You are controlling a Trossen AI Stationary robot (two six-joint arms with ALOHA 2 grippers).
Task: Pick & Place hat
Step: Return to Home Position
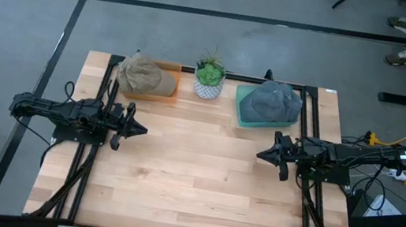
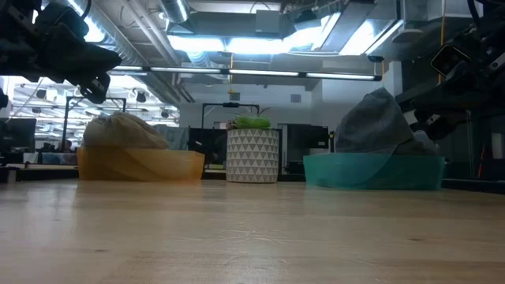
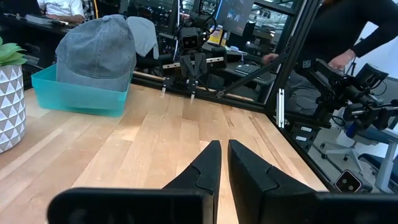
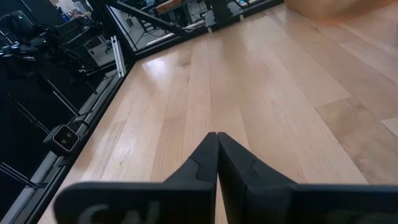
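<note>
From above, the brown cap (image 1: 143, 76) lies in the orange bin (image 1: 168, 93) and the gray cap (image 1: 277, 102) in the green bin (image 1: 242, 109), with the left gripper (image 1: 143, 130) and right gripper (image 1: 258, 155) near the table's (image 1: 191, 195) sides. In each wrist view the jaws are together and empty.

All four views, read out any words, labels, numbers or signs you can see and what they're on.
No text is legible in any view.
Square tag on the dark frame, left wrist view: too small to read.
Monitor behind the table: blurred.
Gray cap, brown cap: no lettering visible.
</note>
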